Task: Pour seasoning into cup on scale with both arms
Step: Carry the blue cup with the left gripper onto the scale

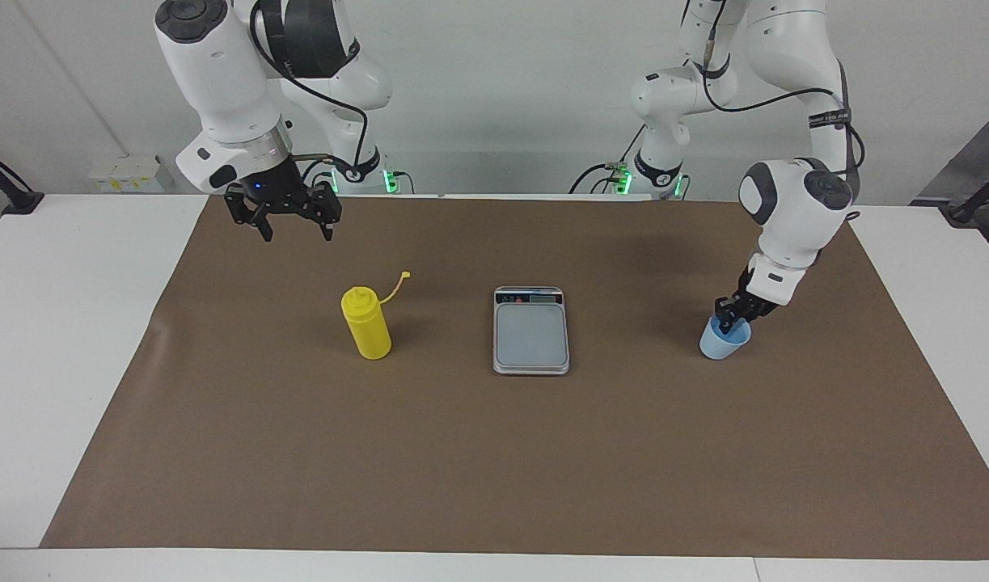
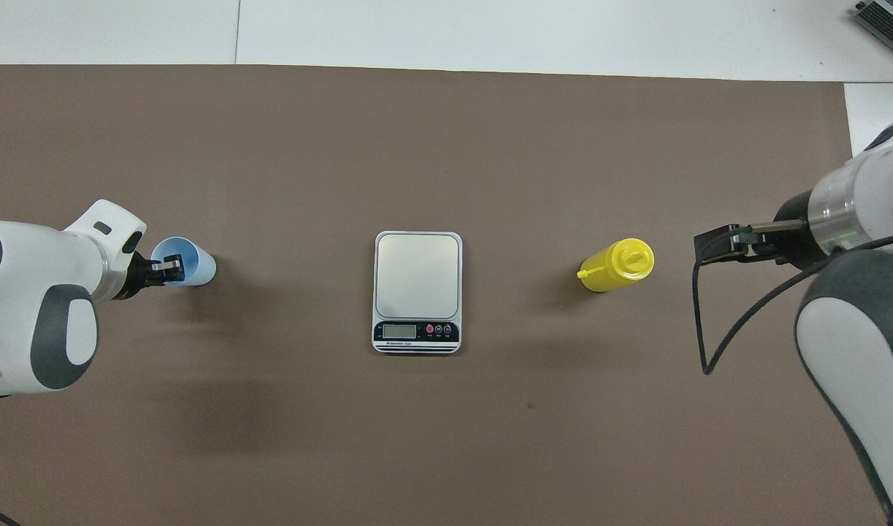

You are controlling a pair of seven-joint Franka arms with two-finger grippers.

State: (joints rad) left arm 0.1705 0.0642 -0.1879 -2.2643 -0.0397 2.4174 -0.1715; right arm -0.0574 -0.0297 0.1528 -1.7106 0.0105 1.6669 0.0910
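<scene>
The light-blue cup (image 1: pixel 719 345) (image 2: pixel 196 267) stands upright on the brown mat toward the left arm's end. My left gripper (image 1: pixel 733 321) (image 2: pixel 170 267) reaches down at its rim, with the fingers part open and still closing about the rim wall. The silver-grey scale (image 1: pixel 531 333) (image 2: pixel 417 276) lies mid-mat with a bare plate. Toward the right arm's end stands the yellow seasoning bottle (image 1: pixel 367 327) (image 2: pixel 612 268), its cap strap sticking up. My right gripper (image 1: pixel 282 225) (image 2: pixel 711 246) hangs open in the air beside the bottle, apart from it, over the mat toward the right arm's end.
A brown mat (image 1: pixel 494 469) covers most of the white table (image 1: pixel 49 339). A grey device (image 2: pixel 888 18) sits at the table corner farthest from the robots, toward the right arm's end.
</scene>
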